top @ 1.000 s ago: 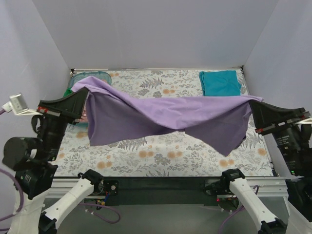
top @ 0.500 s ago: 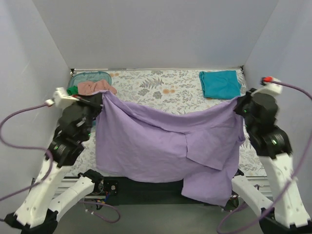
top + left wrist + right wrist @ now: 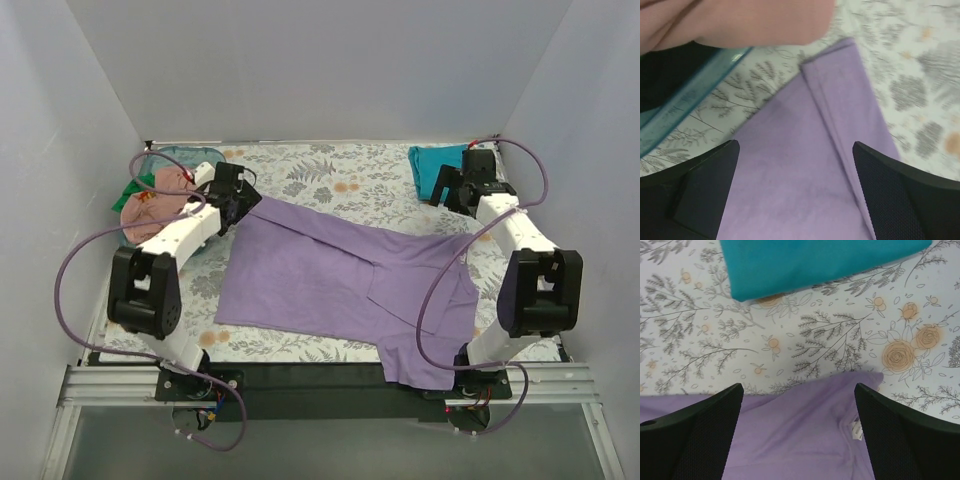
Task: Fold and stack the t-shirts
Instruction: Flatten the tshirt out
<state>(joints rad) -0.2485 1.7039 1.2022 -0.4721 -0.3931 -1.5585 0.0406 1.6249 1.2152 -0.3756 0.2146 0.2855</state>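
Note:
The lavender-purple t-shirt (image 3: 340, 275) lies spread on the flowered table, its near right part hanging over the front edge. My left gripper (image 3: 246, 203) is open just above its far left corner (image 3: 805, 165), holding nothing. My right gripper (image 3: 452, 190) is open over the far right corner (image 3: 805, 435), where a white label (image 3: 856, 430) shows. A folded teal t-shirt (image 3: 815, 260) lies beyond it, at the far right (image 3: 428, 165), partly hidden by the right arm. A salmon-pink t-shirt (image 3: 150, 208) and a bit of a green one (image 3: 124, 196) lie in the basket.
The blue-green plastic basket (image 3: 150, 160) stands at the far left corner; its rim (image 3: 695, 95) runs close beside the left gripper. Grey walls close in the table on three sides. Purple cables loop from both arms over the table's sides.
Both grippers have let go of the purple t-shirt and opened. The shirt, held stretched in the air before, now lies on the table. Both arms have reached down to its far corners.

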